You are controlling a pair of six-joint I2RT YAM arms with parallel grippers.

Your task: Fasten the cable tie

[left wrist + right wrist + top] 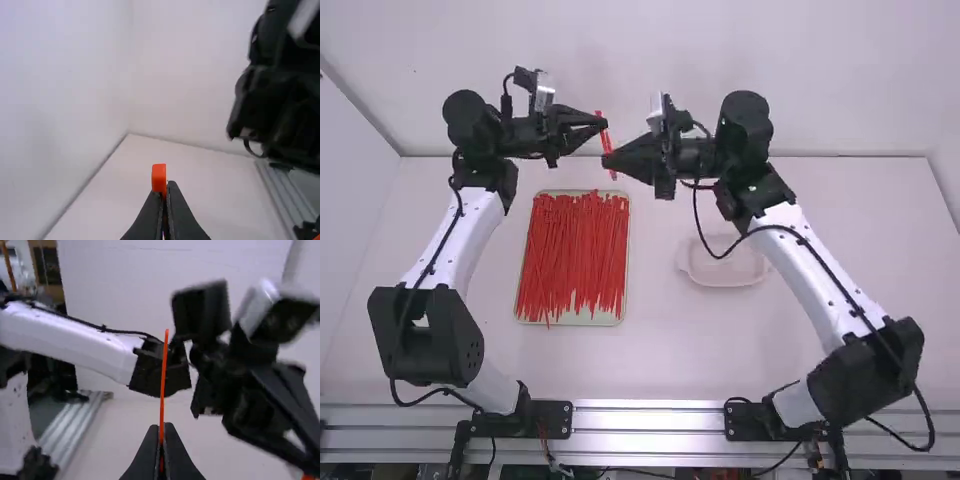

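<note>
A single red cable tie [606,146] hangs in the air between the two arms at the back of the table. My left gripper [603,126] is shut on its upper end; the tie's square orange head [158,177] sticks out just past the closed fingertips. My right gripper [611,158] is shut on the lower part of the same tie, whose thin strap [163,385] rises straight up from between its fingers to a free end in the air. The two grippers face each other, tips almost touching.
A tray [530,318] piled with several red cable ties [575,255] lies left of centre on the white table. A shallow clear dish [722,262] sits to its right, under the right arm. A wall closes off the table's back and left side.
</note>
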